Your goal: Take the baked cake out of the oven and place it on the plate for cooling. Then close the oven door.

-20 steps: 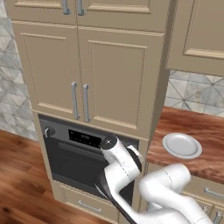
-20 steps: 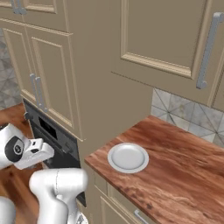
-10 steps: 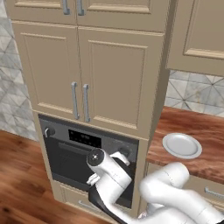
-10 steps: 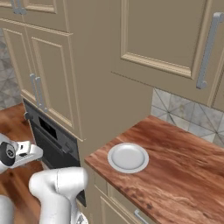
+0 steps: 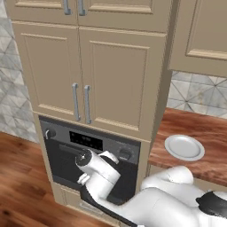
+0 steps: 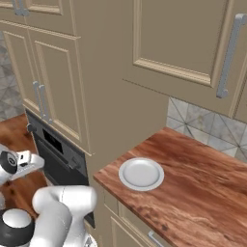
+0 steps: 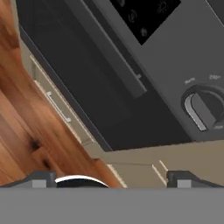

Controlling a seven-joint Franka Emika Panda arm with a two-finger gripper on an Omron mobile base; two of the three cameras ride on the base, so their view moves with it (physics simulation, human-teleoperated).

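My hand has dropped toward the oven door, fingers spread; I must roll square to its handle before hooking.

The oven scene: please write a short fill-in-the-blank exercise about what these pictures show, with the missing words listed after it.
1. The oven door is ____, flat against the oven front.
2. The plate rests on the wooden ____ and has nothing on it.
3. The jaws of the gripper stand ____, holding nothing.
4. In the hand view, a round ____ sits on the oven's panel to the right of the black display.

Missing words: closed; counter; open; knob
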